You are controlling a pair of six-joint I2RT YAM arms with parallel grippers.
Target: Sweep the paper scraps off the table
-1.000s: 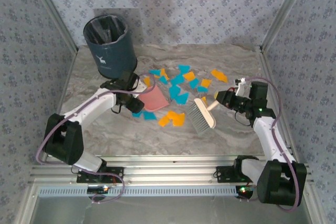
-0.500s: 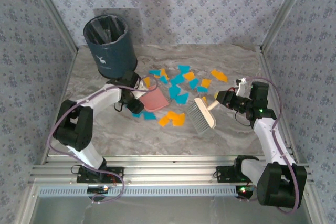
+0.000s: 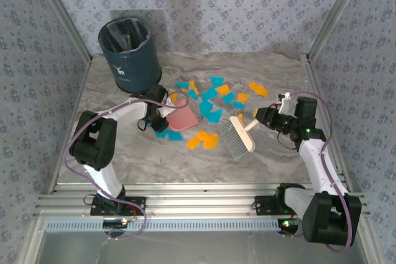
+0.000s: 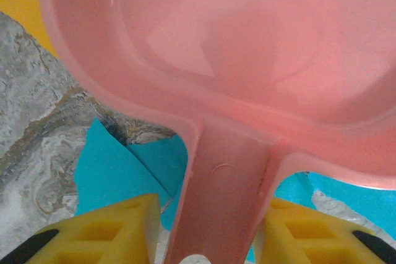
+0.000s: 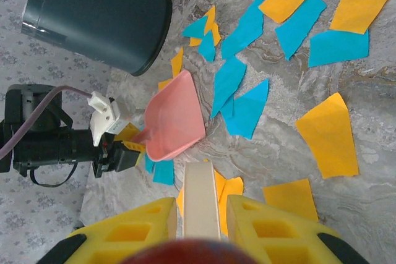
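Turquoise and orange paper scraps (image 3: 213,100) lie strewn around the pink dustpan (image 3: 184,117), some beneath its handle. There the left pincer (image 3: 164,114) has its fingers (image 4: 117,230) either side of the handle; whether they grip it I cannot tell. Right of the dustpan, the right pincer (image 3: 258,117) pinches the brush (image 3: 237,135) by its handle. The veined desk (image 3: 266,72), with patterned walls (image 3: 216,4) around it, bears a dark bin (image 3: 130,54) behind the dustpan.

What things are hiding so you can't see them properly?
Inside the bin: top view, too dark to tell what's there.
Blue scraps under the dustpan: left wrist view, the pan covers part of them.
Whether the jaws of the left gripper pinch the dustpan handle yet: left wrist view, the bottom edge cuts them off.
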